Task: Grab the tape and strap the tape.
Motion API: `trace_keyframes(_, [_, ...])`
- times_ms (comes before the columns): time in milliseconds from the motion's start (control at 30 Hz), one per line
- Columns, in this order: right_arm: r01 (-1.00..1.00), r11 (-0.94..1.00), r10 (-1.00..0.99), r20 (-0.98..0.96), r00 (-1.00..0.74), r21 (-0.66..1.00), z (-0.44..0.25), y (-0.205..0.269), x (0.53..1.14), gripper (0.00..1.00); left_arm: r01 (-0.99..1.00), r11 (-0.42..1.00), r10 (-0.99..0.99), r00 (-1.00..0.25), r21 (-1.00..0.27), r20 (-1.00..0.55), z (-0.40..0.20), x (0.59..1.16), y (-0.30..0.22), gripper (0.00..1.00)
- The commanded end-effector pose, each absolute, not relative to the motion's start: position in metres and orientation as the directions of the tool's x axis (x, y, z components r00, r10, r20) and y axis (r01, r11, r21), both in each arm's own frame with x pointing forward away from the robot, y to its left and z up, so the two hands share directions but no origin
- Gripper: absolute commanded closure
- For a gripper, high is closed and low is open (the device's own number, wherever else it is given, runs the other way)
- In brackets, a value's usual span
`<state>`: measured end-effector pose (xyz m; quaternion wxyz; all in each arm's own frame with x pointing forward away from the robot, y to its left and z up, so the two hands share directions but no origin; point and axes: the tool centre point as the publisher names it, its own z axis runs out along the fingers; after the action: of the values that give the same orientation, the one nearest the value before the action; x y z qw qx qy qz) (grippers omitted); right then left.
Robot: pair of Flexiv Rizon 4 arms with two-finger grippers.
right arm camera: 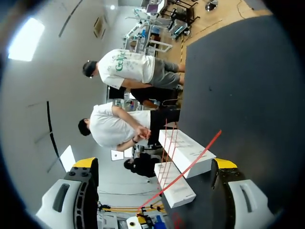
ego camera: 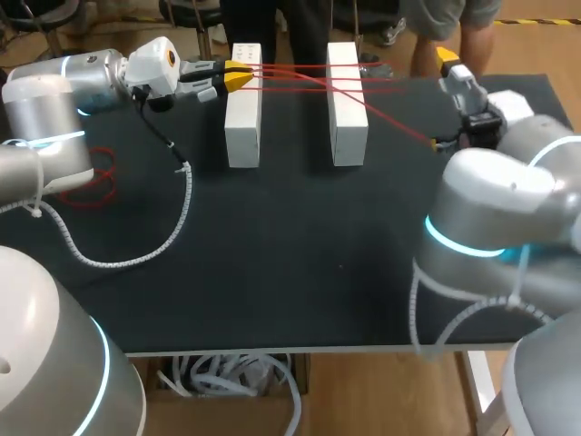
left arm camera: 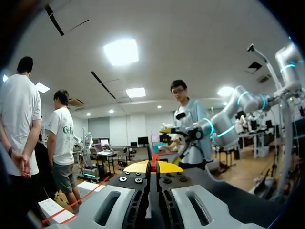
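Strapping looks half done: the left hand [ego camera: 238, 80], tips clamped on the red tape [ego camera: 399, 122], holds it stretched across two white blocks [ego camera: 243, 118] on the counter [ego camera: 272, 254] toward the wide-apart right hand [ego camera: 442, 100], so the next move likely calls for another taut pass.

Robotics lab: left arm [ego camera: 54, 100] and right arm [ego camera: 508, 200] flank a black table [ego camera: 300, 272].

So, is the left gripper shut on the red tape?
Shut. The left gripper has its fingers pinched together on the red tape.
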<state>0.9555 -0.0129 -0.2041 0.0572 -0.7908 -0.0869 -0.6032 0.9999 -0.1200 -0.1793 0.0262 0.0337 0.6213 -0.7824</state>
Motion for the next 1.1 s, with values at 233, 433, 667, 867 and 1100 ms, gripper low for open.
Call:
trace_keyframes(233, [-0.144, -0.982, -0.126, 0.992, 0.032, -0.12, -0.213, 0.005, 0.962, 0.0, 0.083, -0.228, 0.003, -0.996, -0.97, -0.086, -0.18, 1.001, -0.12, 1.0])
trace_keyframes(433, [-0.155, -0.978, -0.161, 0.98, 0.116, -0.142, -0.218, 0.002, 0.962, 0.0, 0.083, -0.228, 0.003, -0.996, -0.97, -0.086, -0.18, 1.001, -0.12, 1.0])
trace_keyframes(667, [-0.133, -0.98, -0.174, 0.959, 0.224, -0.146, -0.228, -0.003, 0.966, 0.0, 0.083, -0.228, 0.003, -0.996, -0.97, -0.086, -0.18, 1.001, -0.12, 1.0])
trace_keyframes(867, [-0.084, -0.981, -0.194, 0.944, 0.266, -0.177, -0.232, -0.002, 0.978, 0.0, 0.083, -0.228, 0.003, -0.996, -0.97, -0.086, -0.18, 1.001, -0.12, 1.0])
trace_keyframes(1100, [-0.062, -0.983, -0.185, 0.949, 0.254, -0.175, -0.237, -0.003, 0.995, 0.56, 0.083, -0.228, 0.003, -0.996, -0.97, -0.086, -0.18, 1.001, -0.12, 1.0])
